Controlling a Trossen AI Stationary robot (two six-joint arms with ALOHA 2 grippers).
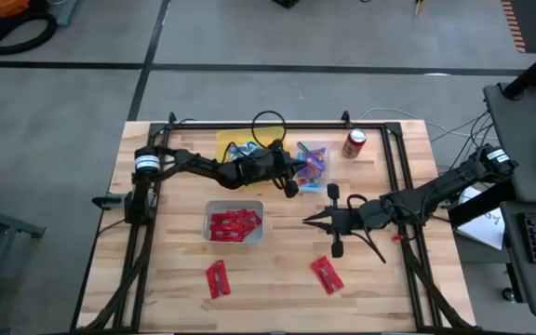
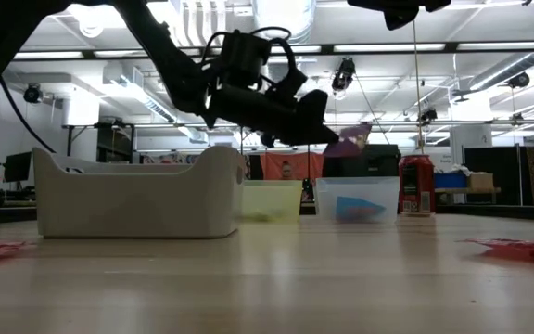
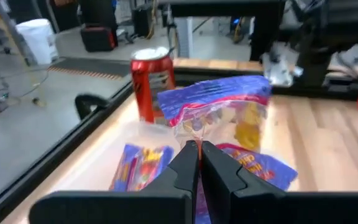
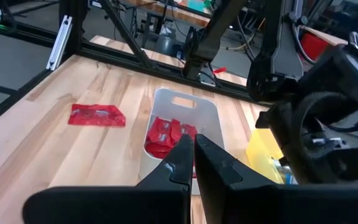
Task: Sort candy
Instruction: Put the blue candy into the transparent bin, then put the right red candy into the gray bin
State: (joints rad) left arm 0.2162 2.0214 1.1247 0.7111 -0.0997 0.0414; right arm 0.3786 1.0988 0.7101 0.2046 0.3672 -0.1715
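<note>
Left hand (image 3: 199, 163) is clenched on the edge of a pink/purple-blue candy packet (image 3: 219, 109), dangling it over the clear bin (image 1: 313, 165): light, floppy, slick wrapper, so pinch a flat edge; right hand (image 1: 309, 221) hovers clenched, empty, mid-counter.

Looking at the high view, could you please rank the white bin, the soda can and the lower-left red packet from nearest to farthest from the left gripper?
From the left gripper:
1. Soda can, by the table's far edge.
2. White bin, mid-table, holding red packets.
3. Lower-left red packet, loose near the front edge.

Three bins (image 1: 234, 223) hold candy (image 1: 234, 224) (two packets (image 1: 217, 278) lie loose nearer the table's (image 1: 277, 298) front edge).
</note>
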